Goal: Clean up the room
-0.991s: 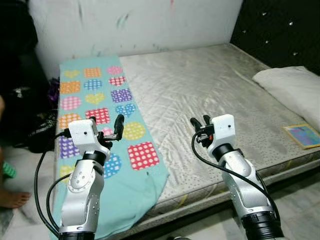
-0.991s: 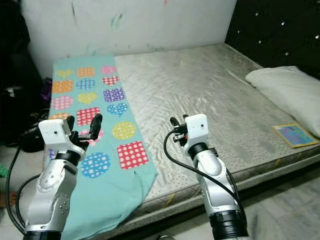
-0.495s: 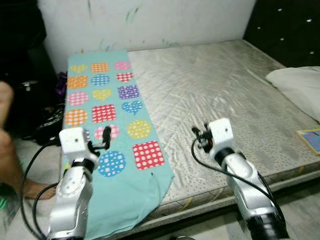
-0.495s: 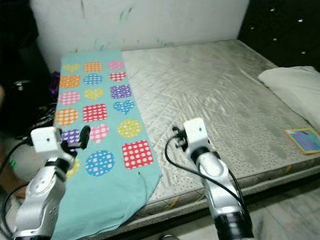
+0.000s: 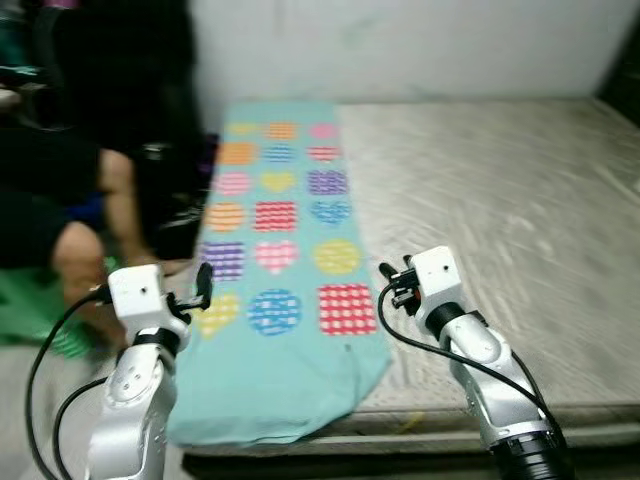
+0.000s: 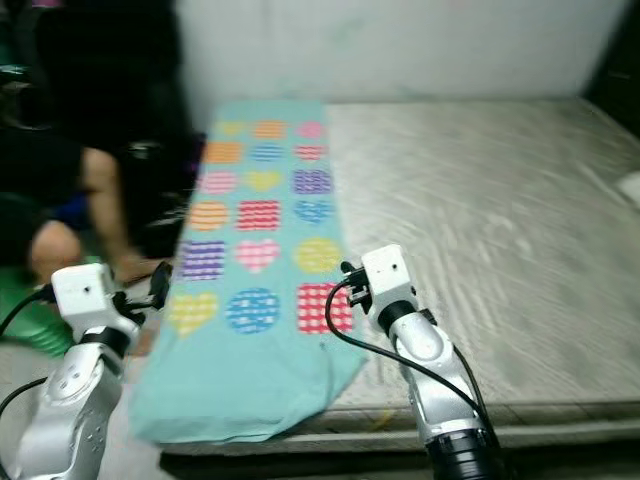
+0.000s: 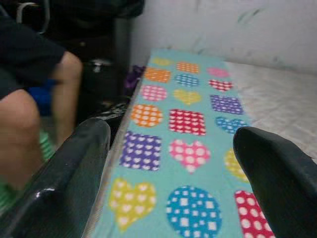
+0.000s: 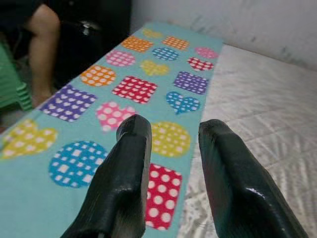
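Note:
A teal blanket (image 5: 290,260) printed with coloured hearts, squares and dots lies along the left side of a bare grey mattress (image 5: 520,220), and its near end hangs over the bed's front edge. My left gripper (image 5: 197,290) is held up beside the blanket's left edge, open wide and empty; the left wrist view looks past its fingers (image 7: 74,163) onto the blanket (image 7: 188,124). My right gripper (image 5: 392,280) hovers over the blanket's near right corner, open with a narrow gap, holding nothing. The right wrist view has the blanket (image 8: 148,89) beyond its fingers (image 8: 129,173).
A person sits at the left beside the bed, with a bare leg (image 5: 85,250) close to my left arm. A green stool (image 5: 30,310) and dark bags (image 5: 170,190) stand near that person. A white wall (image 5: 420,40) runs behind the bed.
The camera has swung left: the pillow and book at the right are out of sight, and the seated person has come into view. Both arms hold much the same raised pose.

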Controlling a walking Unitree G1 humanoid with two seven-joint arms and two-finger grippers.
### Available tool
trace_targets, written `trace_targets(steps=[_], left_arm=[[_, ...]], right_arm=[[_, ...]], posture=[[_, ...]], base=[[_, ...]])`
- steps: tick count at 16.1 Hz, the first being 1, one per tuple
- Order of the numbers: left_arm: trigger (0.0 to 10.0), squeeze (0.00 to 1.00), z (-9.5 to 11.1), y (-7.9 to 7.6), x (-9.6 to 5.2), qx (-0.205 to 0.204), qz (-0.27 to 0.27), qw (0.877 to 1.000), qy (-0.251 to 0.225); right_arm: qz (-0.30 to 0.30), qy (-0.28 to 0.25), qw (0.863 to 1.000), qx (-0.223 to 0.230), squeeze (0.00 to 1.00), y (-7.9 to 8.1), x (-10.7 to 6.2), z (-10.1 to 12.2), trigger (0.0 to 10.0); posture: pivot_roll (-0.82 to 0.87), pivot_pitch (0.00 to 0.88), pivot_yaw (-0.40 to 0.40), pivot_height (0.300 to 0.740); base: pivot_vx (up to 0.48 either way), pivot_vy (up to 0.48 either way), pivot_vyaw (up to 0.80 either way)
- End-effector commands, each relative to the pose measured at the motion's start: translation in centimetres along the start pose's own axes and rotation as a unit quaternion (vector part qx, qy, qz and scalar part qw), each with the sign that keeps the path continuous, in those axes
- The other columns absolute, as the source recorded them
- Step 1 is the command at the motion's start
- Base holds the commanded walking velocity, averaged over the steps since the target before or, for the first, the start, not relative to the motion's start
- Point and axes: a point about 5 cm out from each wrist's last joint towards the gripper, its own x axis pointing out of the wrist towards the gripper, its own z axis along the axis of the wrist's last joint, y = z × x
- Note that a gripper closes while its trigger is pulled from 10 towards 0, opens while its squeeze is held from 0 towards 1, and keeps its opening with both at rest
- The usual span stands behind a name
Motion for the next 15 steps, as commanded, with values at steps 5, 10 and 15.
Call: trace_targets(steps=[5, 10, 15], left_arm=[[10.0, 0.0, 0.9, -1.3, 0.3, -0.016, -0.036, 0.999, -0.016], [10.0, 0.0, 0.6, -2.6, 0.1, -0.034, -0.045, 0.998, -0.01], [10.0, 0.0, 0.9, -2.9, 0.4, -0.031, -0.054, 0.998, -0.019]], right_arm=[[-0.006, 0.009, 1.0, 0.004, 0.0, 0.1, 0.1, -0.2, 10.0], [-0.004, 0.013, 1.0, 0.001, 0.0, -0.2, -0.6, -0.4, 10.0], [-0.009, 0.009, 1.0, 0.001, 0.0, -0.3, -0.7, -0.1, 10.0]], posture=[[-0.18, 0.023, 0.046, 0.74], [-0.19, 0.044, 0.031, 0.74], [-0.19, 0.064, 0.035, 0.74]], base=[[0.0, 0.0, 0.0], [0.0, 0.464, 0.0], [0.0, 0.282, 0.0]])
